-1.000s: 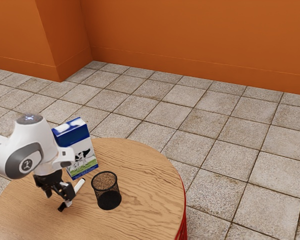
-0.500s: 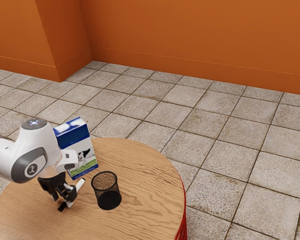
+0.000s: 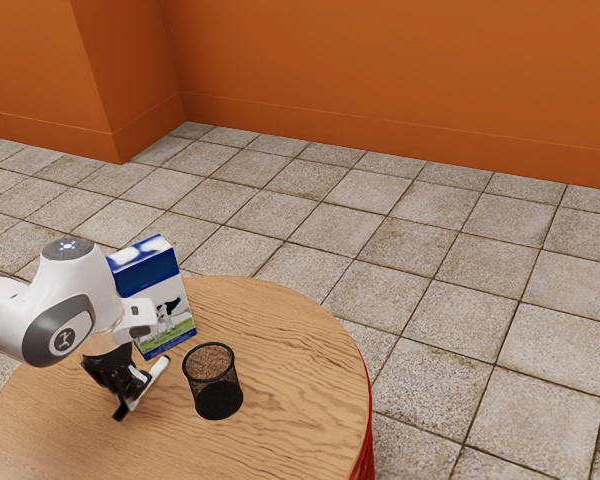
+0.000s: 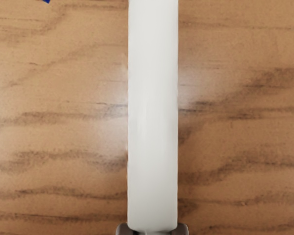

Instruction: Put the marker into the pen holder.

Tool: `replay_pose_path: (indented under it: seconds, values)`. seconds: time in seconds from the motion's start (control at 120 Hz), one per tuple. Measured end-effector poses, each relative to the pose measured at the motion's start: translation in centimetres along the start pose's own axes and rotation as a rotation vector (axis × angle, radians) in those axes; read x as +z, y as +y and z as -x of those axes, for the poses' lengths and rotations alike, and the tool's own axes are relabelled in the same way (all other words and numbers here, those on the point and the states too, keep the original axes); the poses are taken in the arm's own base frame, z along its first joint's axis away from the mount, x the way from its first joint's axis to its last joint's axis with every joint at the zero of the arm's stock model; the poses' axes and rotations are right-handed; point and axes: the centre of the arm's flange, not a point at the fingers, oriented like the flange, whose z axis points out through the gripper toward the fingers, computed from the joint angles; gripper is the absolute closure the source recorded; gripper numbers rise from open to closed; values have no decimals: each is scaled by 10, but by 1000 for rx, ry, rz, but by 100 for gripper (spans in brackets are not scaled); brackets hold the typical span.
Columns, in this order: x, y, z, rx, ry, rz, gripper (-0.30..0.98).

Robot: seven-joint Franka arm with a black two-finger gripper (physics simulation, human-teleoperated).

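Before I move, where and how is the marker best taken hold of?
I'd come from above and pinch the white marker crosswise around its barrel, one finger on each long side, as my gripper appears to be doing now. The barrel is slim and straight, and it lies lengthwise rather than upright over the wooden table, so its long sides should suit a pinch.

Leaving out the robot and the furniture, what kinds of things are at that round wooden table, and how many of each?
Marker: 1
Pen holder: 1
Carton with a cow picture: 1
Total: 3
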Motion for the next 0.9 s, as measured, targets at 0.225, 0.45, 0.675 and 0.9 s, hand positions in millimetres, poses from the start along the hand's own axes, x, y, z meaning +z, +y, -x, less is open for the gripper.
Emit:
replay_pose_path:
  seconds: [0.225,0.45,0.675,0.9]
  values:
    - [-2,2,-2,-7,8,-4,79]
    - [-38,26,-22,44,67,7,77]
    - [-69,32,-17,54,25,17,78]
    - [-117,36,-36,48,-51,-14,79]
